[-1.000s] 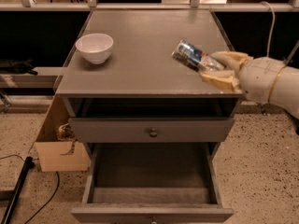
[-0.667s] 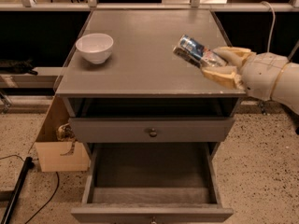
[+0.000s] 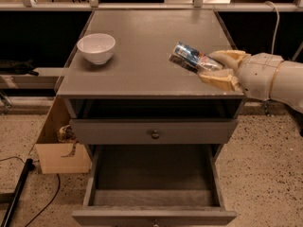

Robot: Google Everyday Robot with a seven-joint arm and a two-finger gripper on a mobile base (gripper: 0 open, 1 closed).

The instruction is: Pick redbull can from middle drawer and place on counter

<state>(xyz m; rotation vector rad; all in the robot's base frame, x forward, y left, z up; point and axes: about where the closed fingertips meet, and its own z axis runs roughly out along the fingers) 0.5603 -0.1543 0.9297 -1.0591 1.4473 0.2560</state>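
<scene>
The redbull can [image 3: 191,57], silver and blue, lies tilted on its side in my gripper [image 3: 214,68], just over the right part of the counter [image 3: 142,46]. The gripper's tan fingers [image 3: 222,80] are shut on the can's near end; the arm reaches in from the right. I cannot tell whether the can touches the counter top. The middle drawer [image 3: 154,178] is pulled out below, its grey inside showing nothing in it.
A white bowl [image 3: 96,47] stands on the counter's left side. A shut drawer front with a knob [image 3: 155,134] sits above the open drawer. A cardboard box [image 3: 59,145] stands on the floor at the left, beside a black cable.
The gripper with the can has shifted slightly toward the left and back over the counter. Bowl and drawer have not moved.
</scene>
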